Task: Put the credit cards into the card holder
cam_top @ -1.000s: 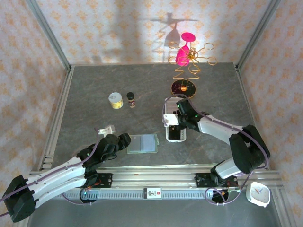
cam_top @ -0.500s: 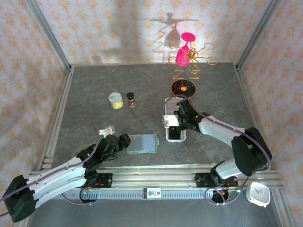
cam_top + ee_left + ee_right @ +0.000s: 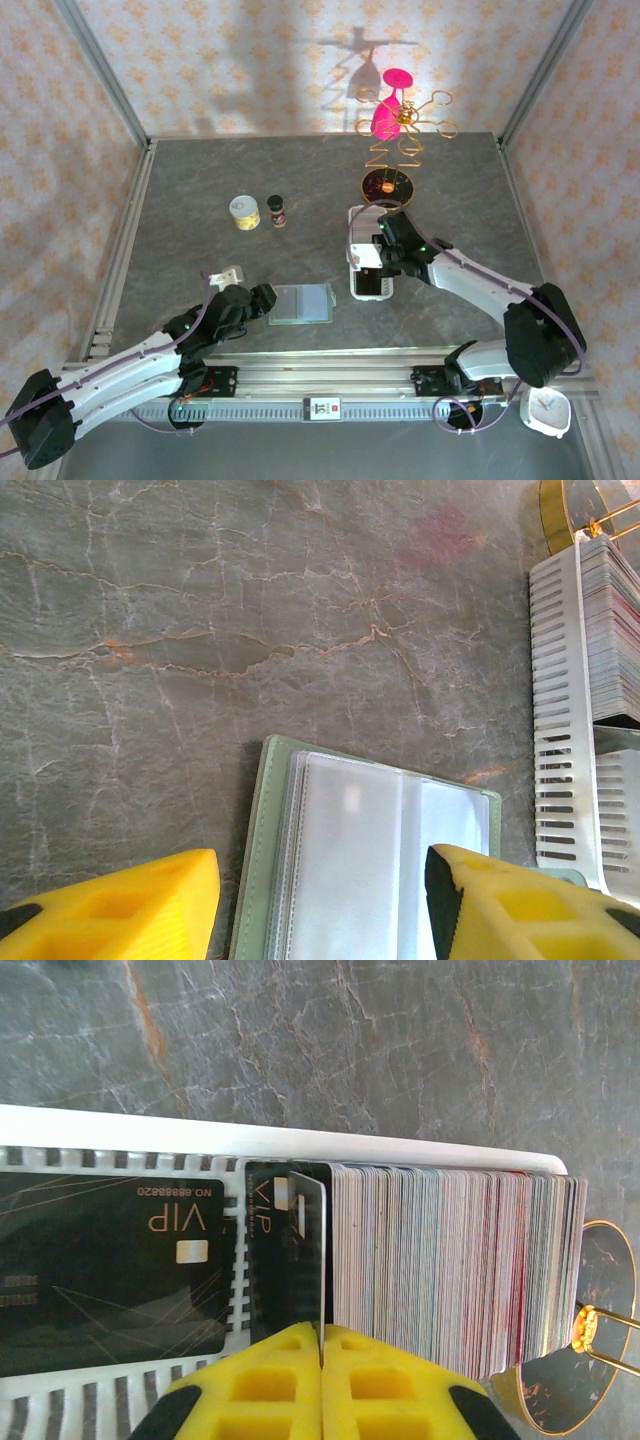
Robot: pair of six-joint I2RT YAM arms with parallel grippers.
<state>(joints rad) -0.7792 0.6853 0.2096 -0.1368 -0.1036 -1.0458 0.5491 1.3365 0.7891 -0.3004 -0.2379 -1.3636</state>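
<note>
Grey stone table: right gripper has just pinched one credit card (upright in the white tray); lifting probably follows.

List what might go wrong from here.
1. The right claw pinches only the card's edge; it may slip or twist on lifting.
2. The card stands against the tight stack in the tray; neighbours may drag out.
3. The open left claw does not grip the wallet; it may slide when a card is pushed in.

Open table beyond the card holder; tray flanks right
</note>
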